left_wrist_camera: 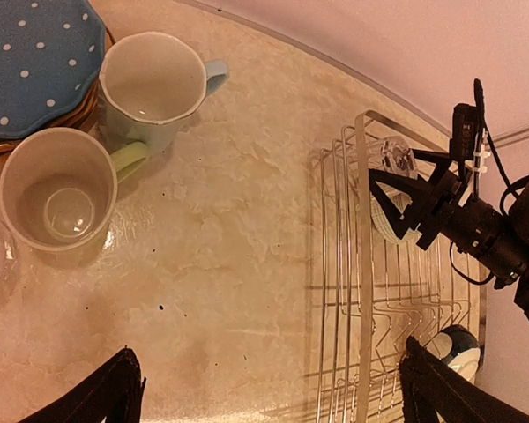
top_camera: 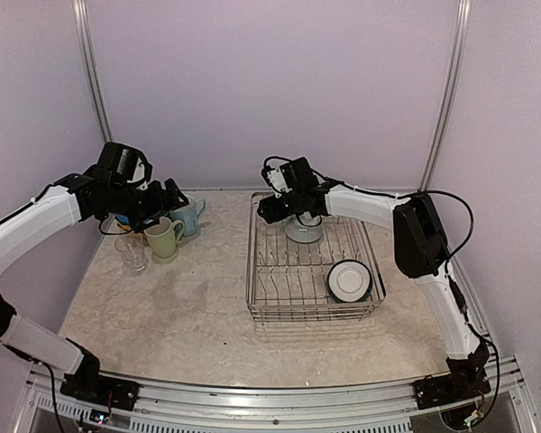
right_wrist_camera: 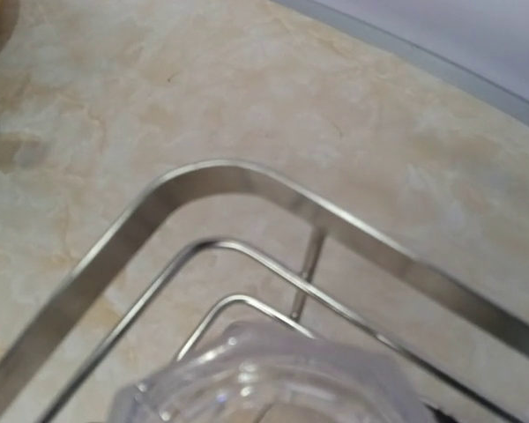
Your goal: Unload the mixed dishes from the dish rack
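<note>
Here, the right gripper (top_camera: 287,212) hangs at a clear glass cup in the far end of the dish rack (top_camera: 252,280); whether its jaws clamp it I cannot tell. A white bowl (top_camera: 350,280) sits in the rack's near right corner. Left of the rack, the left gripper (left_wrist_camera: 273,392) gapes empty by the pale green mug (left_wrist_camera: 57,189) and light blue mug (left_wrist_camera: 150,84).

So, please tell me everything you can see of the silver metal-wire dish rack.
The rectangular silver metal-wire dish rack stands flat on the beige marbled table, right of centre. It has a broad rim band, thin wire walls and rows of upright dividers, mostly free. A round white bowl rests in its near right corner; a clear glass cup sits at its far end.
</note>
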Motion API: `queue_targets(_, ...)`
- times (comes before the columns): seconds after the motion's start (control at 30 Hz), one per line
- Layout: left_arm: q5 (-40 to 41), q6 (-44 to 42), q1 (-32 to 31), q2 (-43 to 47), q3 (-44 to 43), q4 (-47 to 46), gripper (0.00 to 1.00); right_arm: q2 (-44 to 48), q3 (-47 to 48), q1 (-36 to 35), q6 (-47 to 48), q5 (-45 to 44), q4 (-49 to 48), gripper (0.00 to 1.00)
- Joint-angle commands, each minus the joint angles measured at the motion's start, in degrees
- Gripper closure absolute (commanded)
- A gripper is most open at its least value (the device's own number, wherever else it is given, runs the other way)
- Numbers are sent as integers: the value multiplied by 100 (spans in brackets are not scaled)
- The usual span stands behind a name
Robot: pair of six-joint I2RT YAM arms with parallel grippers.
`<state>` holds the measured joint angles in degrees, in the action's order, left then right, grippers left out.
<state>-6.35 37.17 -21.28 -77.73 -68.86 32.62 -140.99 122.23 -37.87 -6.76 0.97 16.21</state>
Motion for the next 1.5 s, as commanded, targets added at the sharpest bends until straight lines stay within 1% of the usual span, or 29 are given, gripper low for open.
queue_targets(0.0,29,-61,-69,-20,-156,71,3,432,-237,-48,2,-53,99,67)
queue_targets(0.07,11,-61,-78,-54,-186,68,3,692,-444,-47,-1,-53,50,70)
queue_targets(0.37,-101,-34,-159,-244,-342,61,3,1971,-1400,-59,-84,81,-227,72)
queue_targets(0.67,-295,56,-232,-342,-344,-79,3,3317,-3562,-43,-739,519,-1392,77)
queue_targets(0.87,-723,150,-327,-573,-492,-365,3,3677,-4054,-39,-1016,775,-1549,83)
queue_targets(1.17,-2606,795,-395,-958,-280,-1924,7,4360,-4813,-13,-1650,1383,-2425,83)
queue_targets(1.33,-3890,1427,-443,-1248,-128,-3284,11,4529,-5221,72,-2411,2146,-3322,83)
queue_targets(1.47,-4601,2181,-500,-1611,4,-4651,13,4549,-5497,100,-3050,2695,-4328,84)
